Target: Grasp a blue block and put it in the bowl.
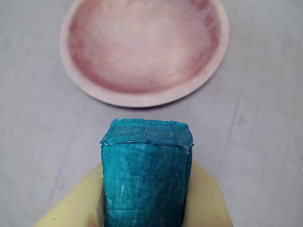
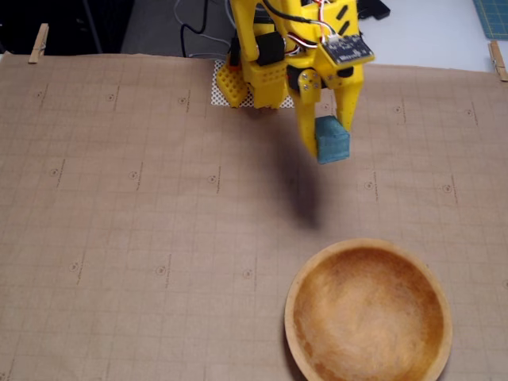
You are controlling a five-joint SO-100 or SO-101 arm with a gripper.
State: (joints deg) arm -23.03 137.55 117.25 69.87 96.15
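- The step in hand, as I judge it, is the carry: the small teal-blue foam-like block (image 2: 333,140) is already in the grasp and must travel to the large round shallow wooden bowl (image 2: 367,311) with the light tan rim.
- To do it well, the arm should keep the block lifted until it is over the middle of the bowl, not only over the rim, and then come lower before letting go (a foam piece can bounce on smooth wood).
- The grip should not loosen on the way, because the block is held only by its two sides.
- The yellow plastic pincer (image 2: 331,144) is clamped on the block; the two fingers are apart just as much as the block is wide, one on each side.
- In the wrist view the block (image 1: 147,175) fills the lower middle, with the yellow fingers (image 1: 207,198) touching its left and right faces and the top end sticking out beyond them.
- In the fixed view the block hangs above the brown gridded paper counter (image 2: 119,198); its shadow falls lower on the paper, so I judge it is in the air.
- The bowl (image 1: 144,47) is empty and lies well apart from the block, straight ahead in the wrist view, toward the lower right in the fixed view.
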